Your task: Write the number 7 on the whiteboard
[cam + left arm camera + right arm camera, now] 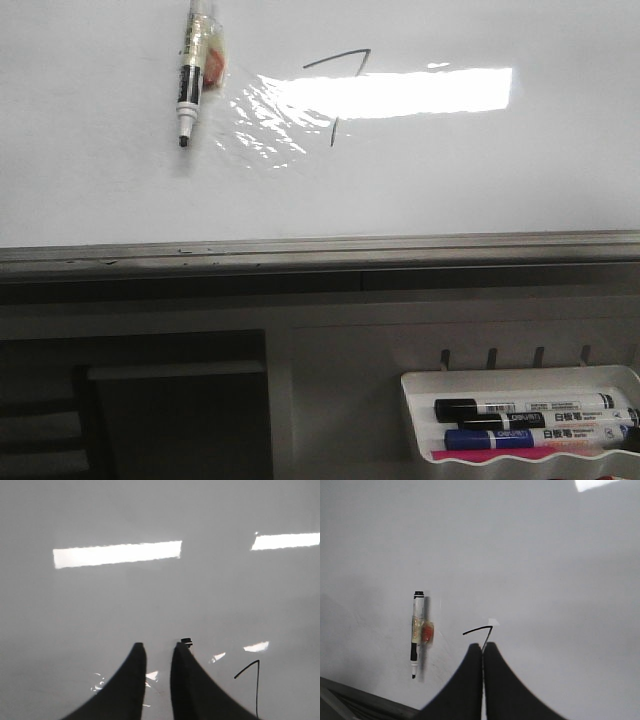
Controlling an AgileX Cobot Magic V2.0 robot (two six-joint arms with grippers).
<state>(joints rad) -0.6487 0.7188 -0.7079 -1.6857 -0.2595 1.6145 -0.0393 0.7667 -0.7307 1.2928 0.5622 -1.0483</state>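
Observation:
The whiteboard (450,180) fills the upper part of the front view, with bright glare across it. The number 7 (338,58) is a thin dark mark with a slanted top stroke and a broken downstroke. A black-and-white marker (190,80) with an orange-yellow patch hangs tip down on the board, left of the 7. No gripper shows in the front view. My left gripper (159,647) is slightly open and empty. It faces the board (150,605), with the 7 (258,685) beside it and the marker's end (186,641) peeking past one finger. My right gripper (483,646) is shut and empty before the 7 (479,629); the marker (415,630) is apart from it.
A grey metal edge strip (320,250) runs along the board's bottom. Below it at the right, a small white tray (520,373) holds several markers (530,408). A dark recess (170,410) lies at the lower left.

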